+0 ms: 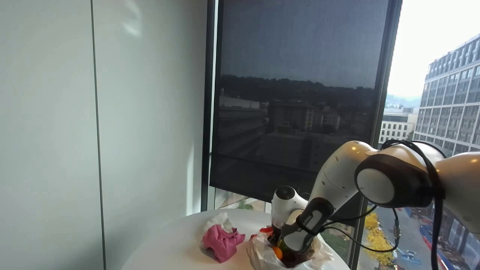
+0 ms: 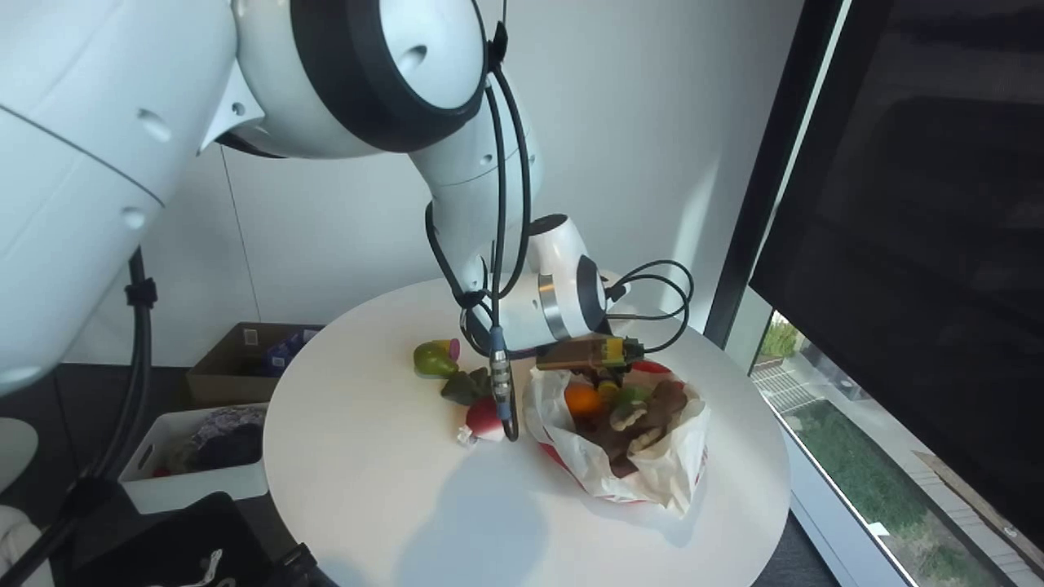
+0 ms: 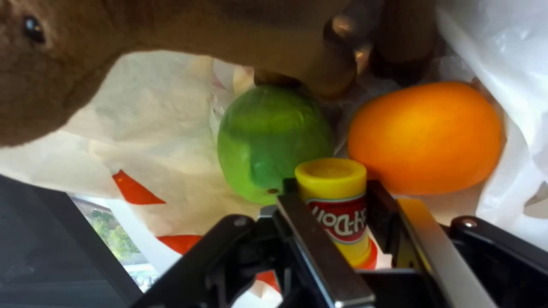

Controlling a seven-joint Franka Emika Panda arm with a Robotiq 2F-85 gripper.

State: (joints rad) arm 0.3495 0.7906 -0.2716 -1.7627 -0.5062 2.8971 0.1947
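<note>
In the wrist view my gripper (image 3: 335, 192) is shut on a yellow Play-Doh can (image 3: 342, 216), one finger against each side. The can's yellow end faces up and its red end points back toward the gripper's base. Just beyond it lie a green fruit (image 3: 269, 137) and an orange fruit (image 3: 426, 139), close to the fingertips. A brown toy animal (image 3: 205, 30) spans the top of that view. All of these are in or at the mouth of a white plastic bag (image 2: 673, 477), seen in both exterior views, where the arm largely covers the gripper.
The bag stands on a round white table (image 2: 351, 465). Also there are a green pear-like fruit (image 2: 432, 360), a dark green item (image 2: 466, 387), a red-and-white item (image 2: 484, 419) and a pink cloth (image 1: 223, 242). A window blind (image 1: 296, 131) hangs behind; a white bin (image 2: 196, 485) sits beside the table.
</note>
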